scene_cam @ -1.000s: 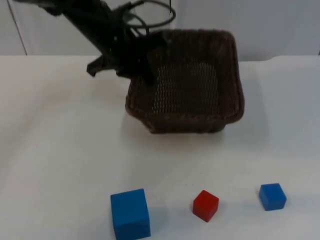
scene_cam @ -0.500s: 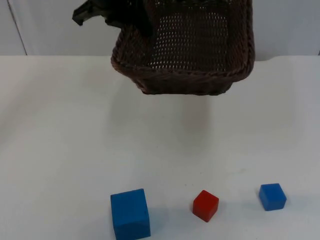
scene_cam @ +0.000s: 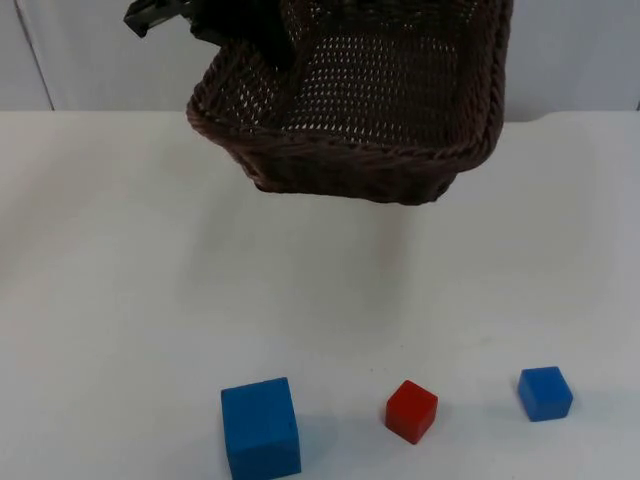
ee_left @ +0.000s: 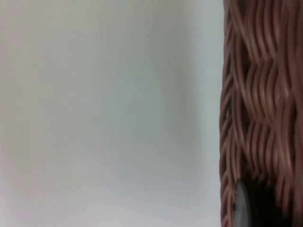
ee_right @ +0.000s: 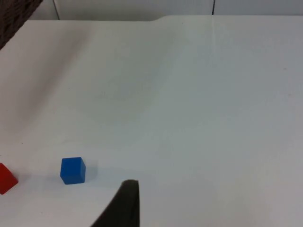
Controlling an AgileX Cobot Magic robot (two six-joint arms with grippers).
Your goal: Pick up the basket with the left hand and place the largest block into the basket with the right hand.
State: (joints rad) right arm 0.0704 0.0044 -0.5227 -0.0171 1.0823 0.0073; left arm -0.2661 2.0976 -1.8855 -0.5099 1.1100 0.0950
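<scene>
Top view: the far rim of the wicker basket (scene_cam: 350,150) runs past the picture's upper edge. The left gripper (scene_cam: 245,22) is largely cut off by the same edge, and its fingers are masked by the basket's left wall, so their grip cannot be made out. The large blue block (scene_cam: 261,428) meets the lower edge, its base not fully shown. Left wrist view: the basket's weave (ee_left: 260,94) is cropped at the side. Right wrist view: the red block (ee_right: 4,178) is cut by the edge; one dark fingertip (ee_right: 124,208) shows, its partner out of frame.
</scene>
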